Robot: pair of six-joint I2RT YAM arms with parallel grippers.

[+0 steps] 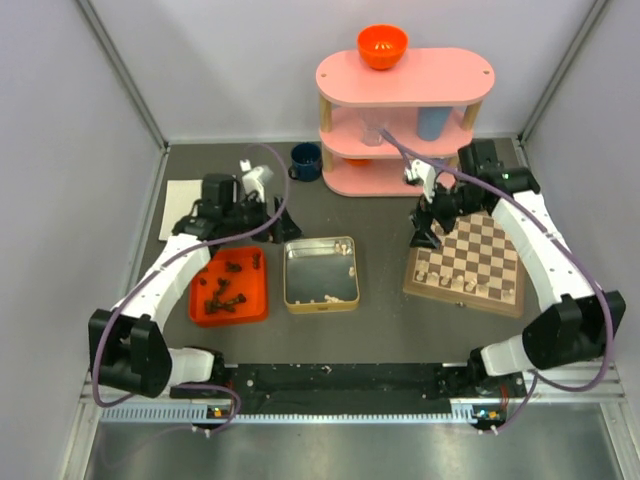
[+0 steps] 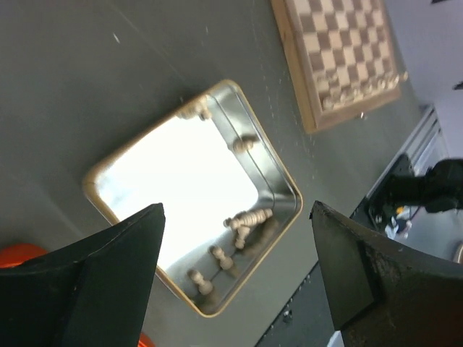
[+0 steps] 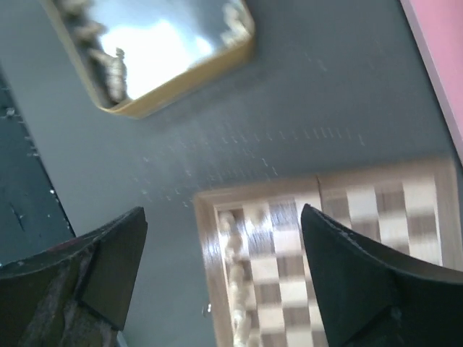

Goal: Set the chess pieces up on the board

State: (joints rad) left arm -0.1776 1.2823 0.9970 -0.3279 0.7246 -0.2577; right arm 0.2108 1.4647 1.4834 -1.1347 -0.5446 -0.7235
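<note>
The board (image 1: 470, 262) lies at the right, with a row of cream chess pieces (image 1: 450, 283) along its near edge. More cream pieces (image 2: 246, 220) lie in the silver tin (image 2: 278, 170) in the middle of the table. Dark pieces (image 1: 225, 292) lie in the orange tray (image 1: 200, 305) at the left. My left gripper (image 2: 235, 282) hangs open above the tin's far-left corner, nothing between its fingers. Open and empty too, my right gripper (image 3: 221, 267) hovers over the board's (image 3: 347, 217) left corner, above the blurred cream row (image 3: 242, 282). Seen from above, it (image 1: 425, 234) is at the board's far-left corner.
A pink three-tier shelf (image 1: 405, 110) stands at the back behind the board, with an orange bowl (image 1: 382, 45) on top and a blue cup (image 1: 433, 122) inside. A dark blue mug (image 1: 306, 160) sits left of it. A white cloth (image 1: 180, 205) lies far left.
</note>
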